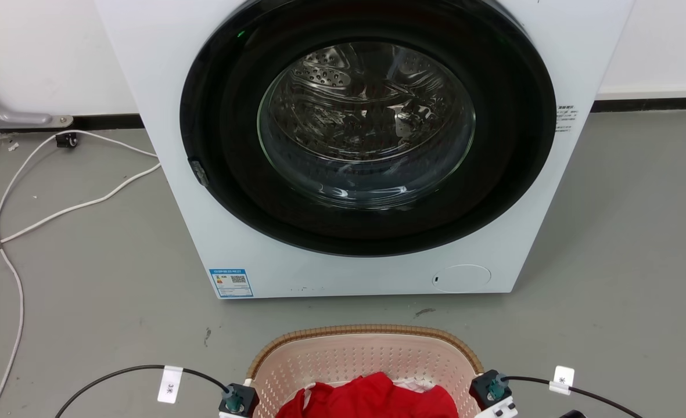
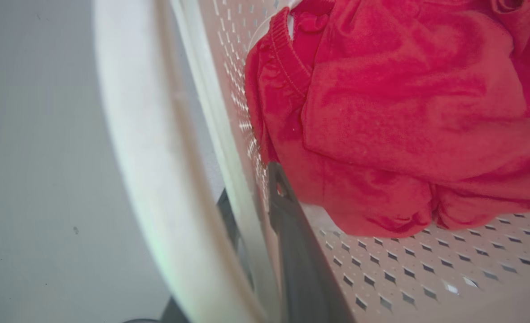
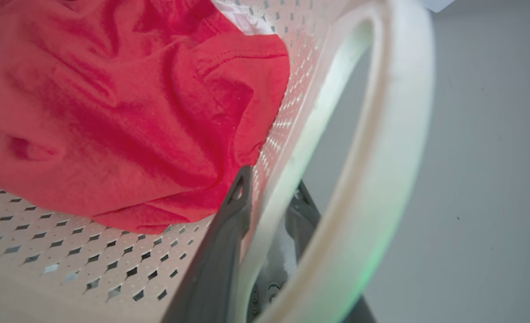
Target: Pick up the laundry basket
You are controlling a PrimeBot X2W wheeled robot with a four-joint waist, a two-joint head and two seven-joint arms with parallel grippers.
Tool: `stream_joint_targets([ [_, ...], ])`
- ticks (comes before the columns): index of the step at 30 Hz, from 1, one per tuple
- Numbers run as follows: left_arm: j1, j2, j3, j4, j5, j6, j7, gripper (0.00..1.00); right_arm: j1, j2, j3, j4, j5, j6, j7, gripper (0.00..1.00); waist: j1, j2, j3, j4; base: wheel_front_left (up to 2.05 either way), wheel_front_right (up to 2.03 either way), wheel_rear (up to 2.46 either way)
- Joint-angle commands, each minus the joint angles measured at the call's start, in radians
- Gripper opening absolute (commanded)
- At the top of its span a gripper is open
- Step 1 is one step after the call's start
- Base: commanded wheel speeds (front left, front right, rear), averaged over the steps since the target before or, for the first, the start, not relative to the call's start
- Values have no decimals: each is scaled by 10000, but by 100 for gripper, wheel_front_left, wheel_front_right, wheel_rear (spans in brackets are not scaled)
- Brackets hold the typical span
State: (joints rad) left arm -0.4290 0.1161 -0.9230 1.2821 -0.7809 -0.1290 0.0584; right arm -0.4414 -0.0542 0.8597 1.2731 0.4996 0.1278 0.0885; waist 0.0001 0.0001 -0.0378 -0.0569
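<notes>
Laundry basket [image 1: 351, 357] sits bottom centre of the head view on the grey floor [image 1: 87, 290], just in front of the washer [image 1: 162, 87], with red clothes [image 1: 372, 397] inside. Left gripper [image 2: 250, 186] is pinched onto the perforated side wall, one finger inside and one outside. Right gripper [image 3: 273, 181] grips the opposite wall the same way.

Laundry basket [image 1: 366, 355] before washer [image 1: 319, 273], garment [image 1: 372, 399] in basket

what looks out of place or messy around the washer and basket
Nothing spilled or damaged. A loose white cable snakes across the floor left of the washer, and the red garment lies inside the laundry basket.
</notes>
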Motion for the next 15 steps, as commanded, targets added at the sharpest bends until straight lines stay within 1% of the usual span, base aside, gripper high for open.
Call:
stream_joint_targets([
  [1,-159,25,-40,-27,-26,-14,-82,0,11,73,85,1,-35,53,-79,0,-1,-1,6,4,0,0,0],
  [15,-126,57,-270,10,-265,-14,-134,0,13,72,146,24,48,53,-87,0,-1,-1,-3,13,0,0,0],
])
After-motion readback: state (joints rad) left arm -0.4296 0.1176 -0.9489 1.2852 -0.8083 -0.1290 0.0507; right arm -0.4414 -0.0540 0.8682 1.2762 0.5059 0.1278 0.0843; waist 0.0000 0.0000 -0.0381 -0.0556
